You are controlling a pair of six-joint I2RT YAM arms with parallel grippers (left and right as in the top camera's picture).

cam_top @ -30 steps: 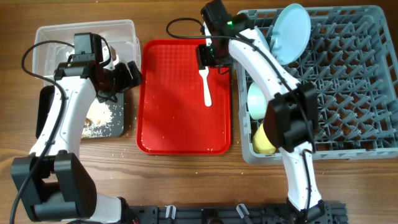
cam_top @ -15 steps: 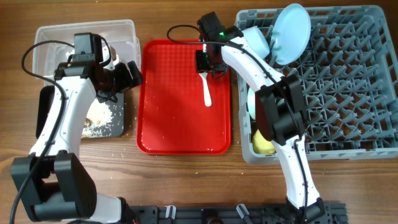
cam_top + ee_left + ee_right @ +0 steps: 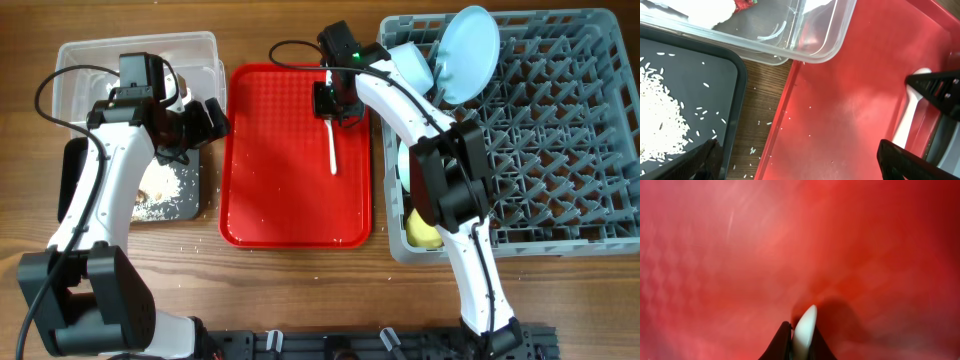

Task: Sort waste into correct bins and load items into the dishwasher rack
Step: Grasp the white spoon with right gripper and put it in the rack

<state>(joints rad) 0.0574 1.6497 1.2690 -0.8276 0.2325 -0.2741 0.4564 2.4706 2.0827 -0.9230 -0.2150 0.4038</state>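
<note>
From overhead, the right gripper point(image 3: 332, 100) sat over the far end of the red tray point(image 3: 290, 200), pinched together on the top of the white plastic utensil point(image 3: 333, 150); couldn't tell if that was the spoon or the fork; its handle ran toward the tray's middle; the left gripper point(image 3: 208, 120) hung just off the tray's left edge; the dishwasher rack point(image 3: 560, 150) stood just right of the tray.

Left wrist view showed what overhead didn't; that pincer's fingers point(image 3: 705, 160) were spread wide with nothing between them, above the tray's left rim; the clear tub point(image 3: 815, 35) and the black tray point(image 3: 715, 75) with rice crumbs point(image 3: 660, 115) lay just left of the red tray.

Right wrist view was mostly blurry red tray; two dark fingertips point(image 3: 782, 342) clamped tight on the utensil's white tip.
</note>
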